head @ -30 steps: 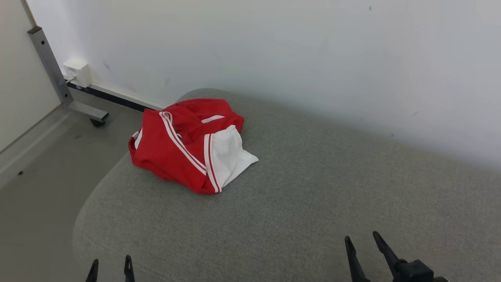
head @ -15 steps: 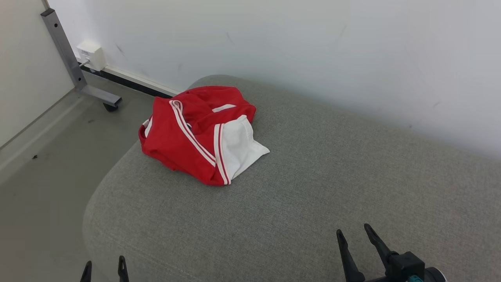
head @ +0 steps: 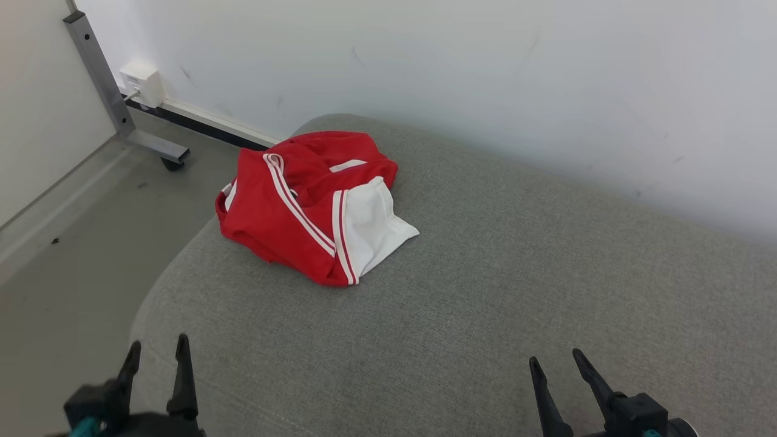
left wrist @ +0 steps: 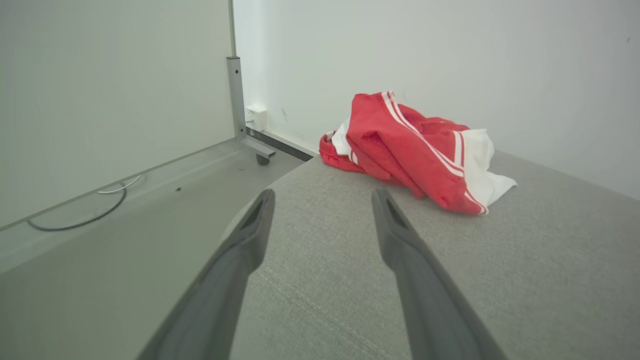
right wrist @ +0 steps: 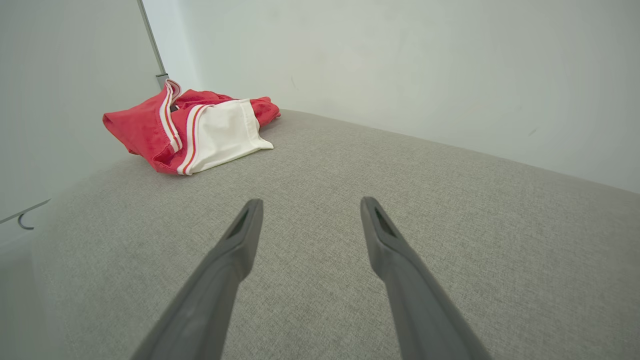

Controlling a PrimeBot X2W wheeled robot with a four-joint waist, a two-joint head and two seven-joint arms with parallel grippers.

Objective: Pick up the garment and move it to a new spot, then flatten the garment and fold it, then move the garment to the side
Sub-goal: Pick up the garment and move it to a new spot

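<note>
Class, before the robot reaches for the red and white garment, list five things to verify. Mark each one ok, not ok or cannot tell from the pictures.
1. The left gripper is open and empty: ok.
2. The right gripper is open and empty: ok.
3. The grey cushion between both grippers and the garment is free of other things: ok.
4. The garment lies flat, ready for folding: not ok, it is crumpled in a heap.
5. The garment's far edge stays on the cushion rather than hanging over: cannot tell.
</note>
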